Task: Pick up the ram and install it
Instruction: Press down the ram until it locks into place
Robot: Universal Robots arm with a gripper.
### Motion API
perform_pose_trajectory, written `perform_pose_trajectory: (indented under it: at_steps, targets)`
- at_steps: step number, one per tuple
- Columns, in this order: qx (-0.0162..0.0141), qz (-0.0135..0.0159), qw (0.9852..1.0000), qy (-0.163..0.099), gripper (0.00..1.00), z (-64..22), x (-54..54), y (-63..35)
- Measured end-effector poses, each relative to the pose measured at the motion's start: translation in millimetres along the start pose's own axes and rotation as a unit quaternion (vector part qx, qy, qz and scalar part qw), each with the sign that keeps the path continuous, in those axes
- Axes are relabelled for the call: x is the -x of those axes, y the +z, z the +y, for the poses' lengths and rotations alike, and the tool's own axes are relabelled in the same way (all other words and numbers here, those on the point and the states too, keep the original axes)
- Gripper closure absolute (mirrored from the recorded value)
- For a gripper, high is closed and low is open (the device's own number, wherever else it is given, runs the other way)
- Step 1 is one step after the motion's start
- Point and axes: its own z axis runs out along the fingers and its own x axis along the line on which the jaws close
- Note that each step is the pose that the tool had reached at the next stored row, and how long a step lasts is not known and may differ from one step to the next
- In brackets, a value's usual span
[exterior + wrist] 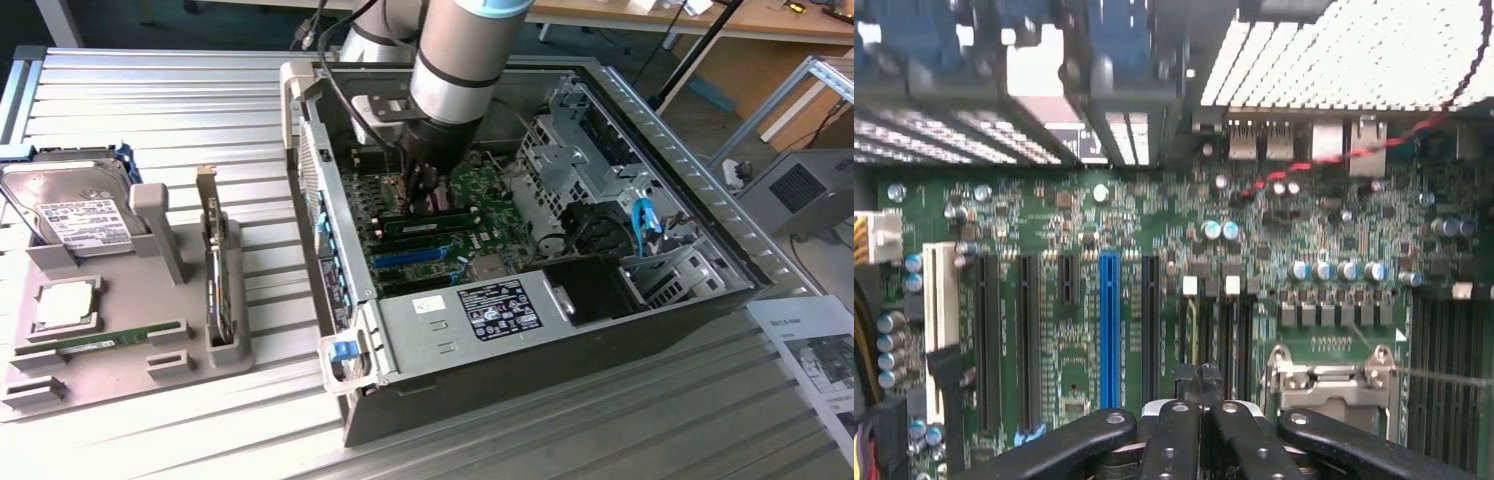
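Exterior view: the arm reaches down into the open computer case [534, 330], and the gripper [424, 195] sits low over the green motherboard [467, 215], at about 10 o'clock of the case interior.

Jaws: drawn fully together. The wrist view shows the black fingers [1199, 385] pressed close, with their linkage bars fanning out below. Whether a thin board is pinched between the tips, I cannot tell.

One ram stick [434, 227] lies on the motherboard just beside the gripper tip, at its 5 o'clock in the exterior view, green with dark chips, running across the board. A second ram stick [107, 338] rests in the grey parts tray [160, 370] on the slatted table [200, 130], well apart from the case, at 9 o'clock of the frame.

In the tray: a hard drive [74, 205] stands at its 12 o'clock end, a processor [64, 305] lies below it, and an expansion card [214, 270] with a metal bracket stands on edge at the tray's 3 o'clock side.

Wrist view: a blue slot [1110, 340] stands among long black slots [989, 350]; an empty processor socket [1334, 385] lies near the fingers, and a red wire [1324, 160] crosses above.
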Motion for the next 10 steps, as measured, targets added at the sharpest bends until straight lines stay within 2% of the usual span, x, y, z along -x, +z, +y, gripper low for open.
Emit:
perform_pose_trajectory:
  at_steps: [5,10]
  targets:
    - [-0.0002,0.0,1.0,0.0,0.89,8.6,0.1,0.0]
    - [-0.0002,0.0,1.0,0.0,0.89,9.1,0.0,-0.1]
